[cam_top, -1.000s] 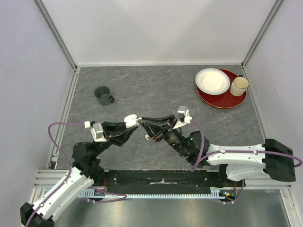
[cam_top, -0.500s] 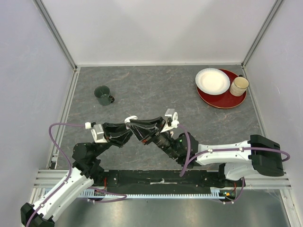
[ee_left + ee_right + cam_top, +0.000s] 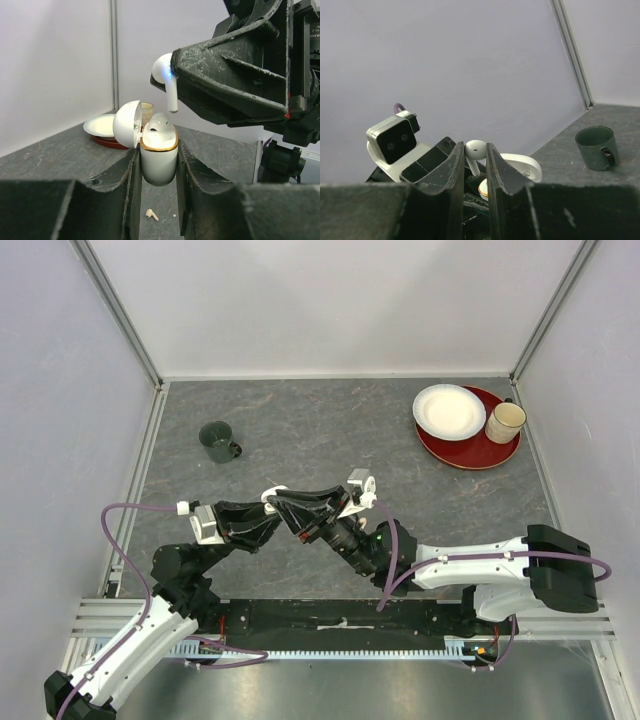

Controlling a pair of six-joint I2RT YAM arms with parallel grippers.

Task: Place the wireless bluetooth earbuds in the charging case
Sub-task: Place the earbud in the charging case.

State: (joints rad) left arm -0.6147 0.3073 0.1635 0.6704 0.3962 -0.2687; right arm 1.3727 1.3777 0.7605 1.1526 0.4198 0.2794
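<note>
Right now your left gripper (image 3: 158,150) is pressed against both sides of the charging case (image 3: 159,170), holding it upright above the table (image 3: 330,430), near the front and a little left of centre. The case's lid (image 3: 127,131) is swung open to the left in the left wrist view. No earbud sits in the gold-rimmed opening yet, and only the case's white inside shows there. Your right gripper (image 3: 474,156) pinches the held earbud (image 3: 165,70) by its white head, stem pointing down. It hangs just above the opening and slightly to the right, not touching the case. The right fingers (image 3: 225,75) crowd in close over the case, so the free sockets are hard to make out. A loose earbud (image 3: 151,215) lies on the table beneath the case. Well off to the far left stands a dark green mug (image 3: 217,441). At the far right a red plate (image 3: 470,452) carries a white bowl (image 3: 449,411) and a beige cup (image 3: 505,422), all well clear of both arms.
</note>
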